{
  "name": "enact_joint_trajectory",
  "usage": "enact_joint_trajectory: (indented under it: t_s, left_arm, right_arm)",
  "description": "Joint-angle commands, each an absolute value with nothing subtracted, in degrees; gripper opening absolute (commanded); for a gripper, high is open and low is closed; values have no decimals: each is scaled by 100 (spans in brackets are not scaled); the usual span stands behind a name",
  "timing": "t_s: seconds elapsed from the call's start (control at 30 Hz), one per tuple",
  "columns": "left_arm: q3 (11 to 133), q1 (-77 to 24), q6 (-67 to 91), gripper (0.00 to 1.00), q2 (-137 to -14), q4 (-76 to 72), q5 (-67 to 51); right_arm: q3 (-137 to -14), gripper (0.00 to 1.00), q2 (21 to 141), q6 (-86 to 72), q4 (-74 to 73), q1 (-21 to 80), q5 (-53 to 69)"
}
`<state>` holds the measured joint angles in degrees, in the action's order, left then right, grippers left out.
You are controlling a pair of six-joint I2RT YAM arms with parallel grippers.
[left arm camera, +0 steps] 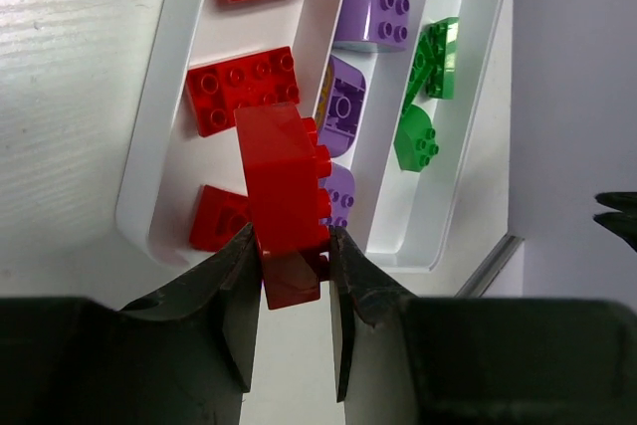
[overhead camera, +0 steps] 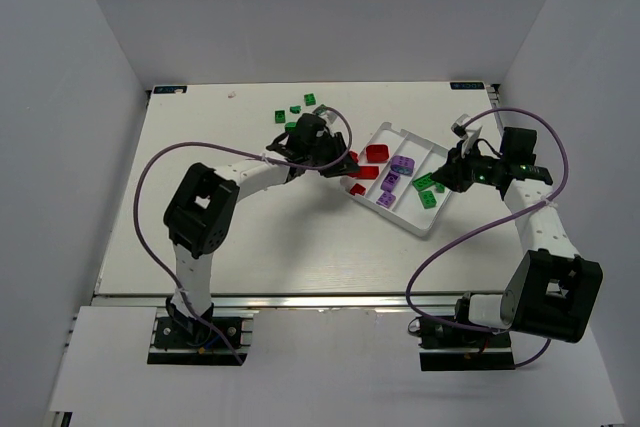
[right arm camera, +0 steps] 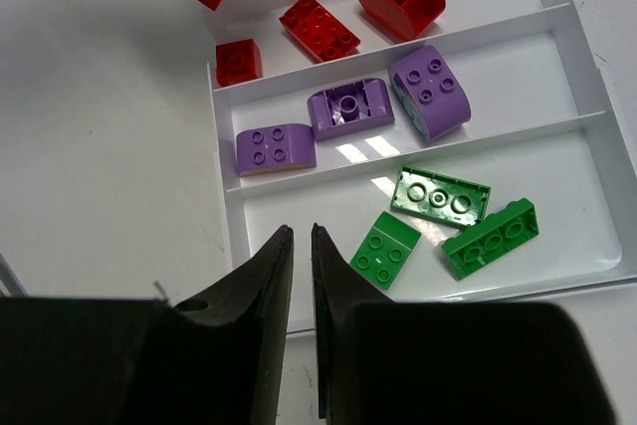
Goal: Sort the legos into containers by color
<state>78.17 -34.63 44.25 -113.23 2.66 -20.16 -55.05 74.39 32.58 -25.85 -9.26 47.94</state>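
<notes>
On the table (overhead camera: 250, 247), watch the tray (overhead camera: 432, 219), then the left tool (left arm camera: 294, 261) clamped on a red brick (left arm camera: 284, 186) above the red compartment's near end, since early release could bounce it out, while the right tool (right arm camera: 302, 246) hovers nearly closed, empty.

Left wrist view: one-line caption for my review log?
Left gripper holds a red brick above the tray, near its red compartment.

red brick (left arm camera: 284, 186): base hidden by fingers | tray (left arm camera: 159, 146): cropped top
</notes>
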Motion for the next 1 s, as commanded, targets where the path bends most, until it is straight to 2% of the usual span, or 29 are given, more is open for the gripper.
enact_joint_trajectory:
  t_s: [0.0, 0.3, 0.5, 0.57, 0.63, 0.8, 0.97]
  left_arm:
    - [8392, -3568, 4193, 20, -11487, 614, -1794]
    - [9149, -3753, 4061, 35, -12084, 1081, -1573]
    - [9456, -3771, 4008, 49, -12252, 1318, -1582]
    - [9509, -3771, 3947, 64, -12235, 1406, -1565]
    - [9562, -3771, 3894, 98, -12165, 1511, -1512]
    - [9431, -3771, 3692, 98, -11796, 1696, -1240]
    - [8835, -3771, 3428, 98, -10918, 1784, -634]
  right_arm:
    - [-5511, 19, 7348, 3313, -2646, -932, 4843]
    - [-5502, 20, 7444, 3296, -2672, -914, 4852]
    - [-5563, 21, 7506, 3313, -2654, -888, 4799]
    - [-5572, 21, 7532, 3313, -2637, -870, 4799]
    - [-5599, 21, 7559, 3313, -2619, -835, 4808]
    - [-5686, 22, 7655, 3331, -2567, -730, 4790]
    - [-5844, 23, 7830, 3331, -2400, -449, 4650]
